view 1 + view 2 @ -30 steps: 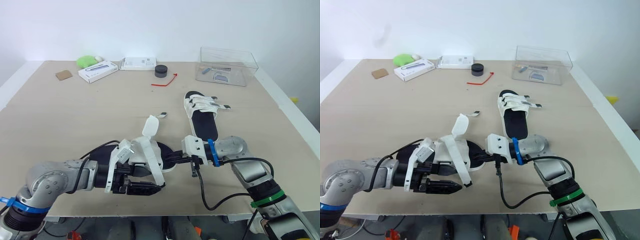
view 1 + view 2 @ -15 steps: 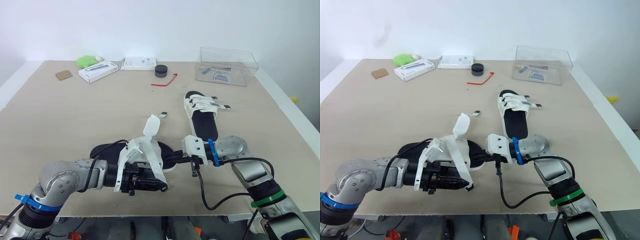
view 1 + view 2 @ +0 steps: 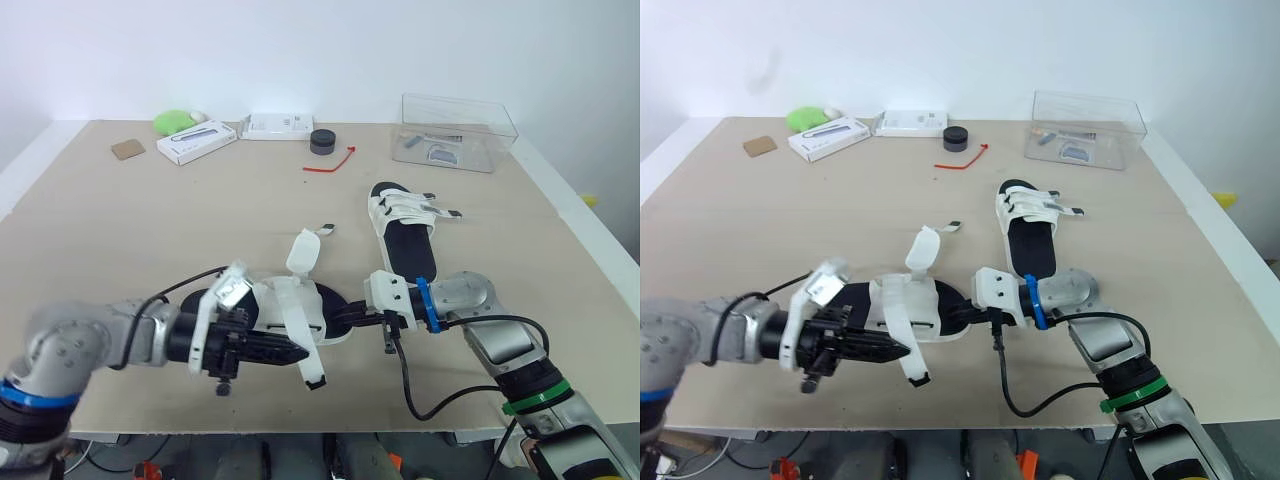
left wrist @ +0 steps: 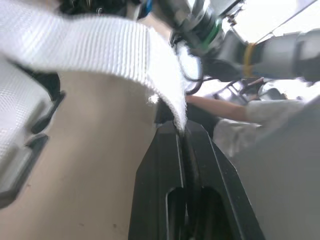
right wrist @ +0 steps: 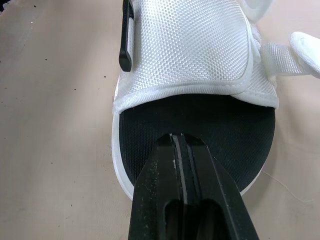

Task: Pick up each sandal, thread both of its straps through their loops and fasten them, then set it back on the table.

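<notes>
At table's (image 3: 150, 230) near edge, your left gripper (image 3: 296, 352) pinches loose white strap (image 3: 311, 366) of near sandal (image 3: 282, 300); your right gripper (image 5: 182, 141), closed tight, presses its black footbed (image 5: 200, 117).

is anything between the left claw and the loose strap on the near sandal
Nothing visible is. The left claw is shut on the loose strap, pinching its edge at the tips. The right claw, shut, sits over the near sandal at its black insole.

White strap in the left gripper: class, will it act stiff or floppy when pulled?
Probably floppy: the white strap bends and droops beyond the left gripper. Likely light and not slippery, judging by its thin, coarse weave.
</notes>
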Robot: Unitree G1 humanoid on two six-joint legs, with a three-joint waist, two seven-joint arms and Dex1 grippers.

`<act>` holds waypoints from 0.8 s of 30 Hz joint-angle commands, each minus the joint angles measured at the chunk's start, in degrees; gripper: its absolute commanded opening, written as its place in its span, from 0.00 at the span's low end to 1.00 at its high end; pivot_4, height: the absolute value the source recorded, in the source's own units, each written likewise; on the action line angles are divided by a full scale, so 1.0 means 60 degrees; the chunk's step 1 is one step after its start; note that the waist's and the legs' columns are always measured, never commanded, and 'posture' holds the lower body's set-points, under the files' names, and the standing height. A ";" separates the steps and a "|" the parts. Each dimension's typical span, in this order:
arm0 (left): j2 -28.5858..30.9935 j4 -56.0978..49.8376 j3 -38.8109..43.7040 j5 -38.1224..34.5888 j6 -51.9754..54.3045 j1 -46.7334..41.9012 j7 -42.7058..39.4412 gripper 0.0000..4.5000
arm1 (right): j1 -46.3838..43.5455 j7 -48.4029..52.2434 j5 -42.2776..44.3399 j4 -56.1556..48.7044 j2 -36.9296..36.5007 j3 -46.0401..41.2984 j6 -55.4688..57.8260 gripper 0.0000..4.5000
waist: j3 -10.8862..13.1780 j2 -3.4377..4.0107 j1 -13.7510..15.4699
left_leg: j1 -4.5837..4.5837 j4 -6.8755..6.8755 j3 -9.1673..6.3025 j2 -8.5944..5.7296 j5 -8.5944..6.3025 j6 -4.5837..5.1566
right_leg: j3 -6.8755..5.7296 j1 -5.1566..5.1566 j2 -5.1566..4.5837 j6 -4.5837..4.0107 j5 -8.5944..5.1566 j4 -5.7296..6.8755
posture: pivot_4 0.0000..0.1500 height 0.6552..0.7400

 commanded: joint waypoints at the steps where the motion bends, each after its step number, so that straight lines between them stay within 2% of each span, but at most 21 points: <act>1: 0.0688 0.1955 0.0630 -0.0226 0.0314 -0.1423 -0.1062 0.03 | -0.0055 0.0019 -0.0007 -0.0098 -0.0065 -0.0070 -0.0036 0.00 | 0.0000 0.0000 -0.0001 | 0.0000 0.0000 0.0000 -0.0001 0.0000 0.0000 | 0.0000 -0.0001 0.0001 0.0000 0.0000 0.0000 | 1.00 1.00; 4: 0.1334 0.3030 -0.0109 0.1378 -0.0037 -0.1955 -0.2547 0.03 | -0.0090 -0.0004 -0.0011 -0.0120 -0.0026 -0.0053 -0.0018 0.00 | 0.0001 0.0001 -0.0020 | 0.0005 -0.0009 0.0005 -0.0023 -0.0002 -0.0003 | 0.0001 -0.0001 0.0016 -0.0008 -0.0006 -0.0001 | 1.00 1.00; 7: 0.1476 0.3431 -0.0782 0.2474 -0.0401 -0.2246 -0.3580 0.03 | -0.0092 0.0002 -0.0021 -0.0079 -0.0040 -0.0067 -0.0069 0.00 | 0.0001 0.0001 -0.0016 | 0.0003 -0.0023 0.0003 -0.0015 -0.0010 -0.0016 | 0.0002 -0.0009 0.0013 0.0002 -0.0016 -0.0001 | 1.00 1.00; 13: 0.1230 0.3877 -0.1601 0.3624 -0.0631 -0.2845 -0.4954 0.03 | -0.0023 -0.0055 -0.0040 -0.0153 -0.0094 -0.0111 -0.0089 0.00 | 0.0001 0.0000 -0.0011 | -0.0018 -0.0022 0.0003 0.0000 -0.0027 -0.0029 | 0.0001 -0.0023 0.0013 0.0022 -0.0024 0.0000 | 1.00 1.00; 24: 0.0884 0.4171 -0.2239 0.5002 -0.0958 -0.3204 -0.6130 0.03 | 0.0121 -0.0168 -0.0037 -0.0354 -0.0158 -0.0153 0.0000 0.00 | 0.0001 0.0000 -0.0004 | -0.0020 -0.0022 -0.0002 0.0000 -0.0029 -0.0026 | -0.0001 -0.0023 0.0014 0.0030 -0.0028 0.0000 | 1.00 1.00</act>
